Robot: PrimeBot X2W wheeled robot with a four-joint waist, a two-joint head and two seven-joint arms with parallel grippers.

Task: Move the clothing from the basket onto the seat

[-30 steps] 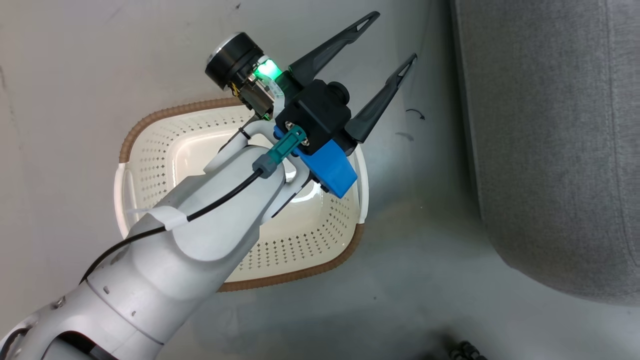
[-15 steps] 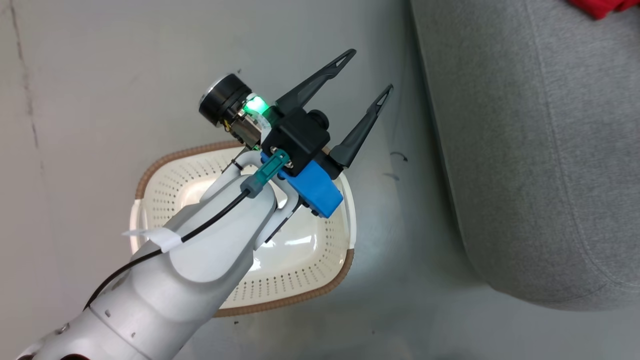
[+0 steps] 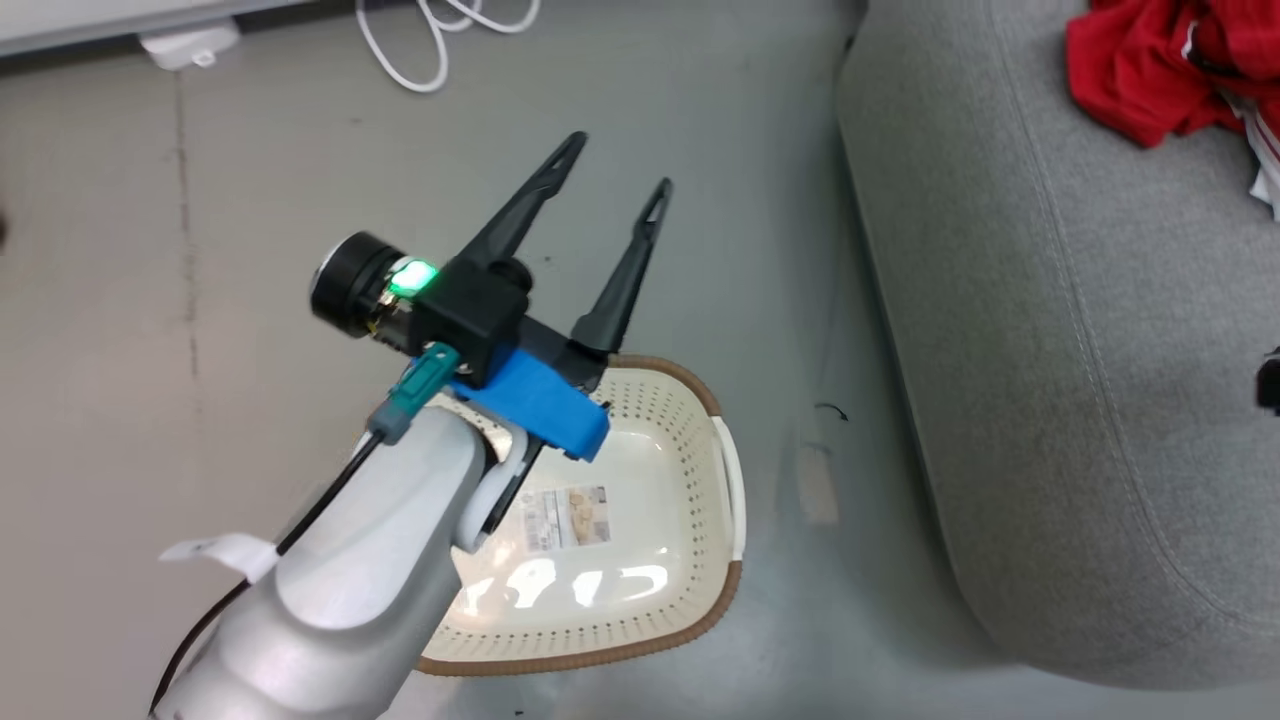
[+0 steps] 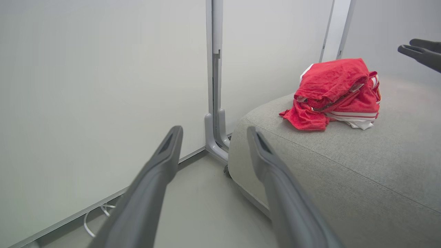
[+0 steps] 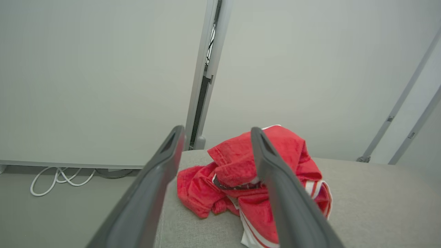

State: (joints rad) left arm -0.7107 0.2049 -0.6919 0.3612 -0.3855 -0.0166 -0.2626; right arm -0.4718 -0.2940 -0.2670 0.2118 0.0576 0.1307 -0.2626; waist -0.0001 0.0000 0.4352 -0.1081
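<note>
The red clothing with white stripe trim lies bunched on the far part of the grey seat. The cream basket stands on the floor left of the seat, and only a label shows on its bottom. My left gripper hangs open above the basket's far left corner, holding nothing. In the left wrist view the left gripper points past the seat's edge toward the wall post, with the clothing off to the right. My right gripper is open just short of the clothing, nothing between its fingers, and the right gripper hovers over the seat.
A white cable lies coiled on the grey floor by the wall. A grey wall post stands behind the seat's corner. Bare floor runs between the basket and the seat.
The head view has swung up and toward the seat, bringing the red clothing on it into sight. My left gripper stays open over the basket.
</note>
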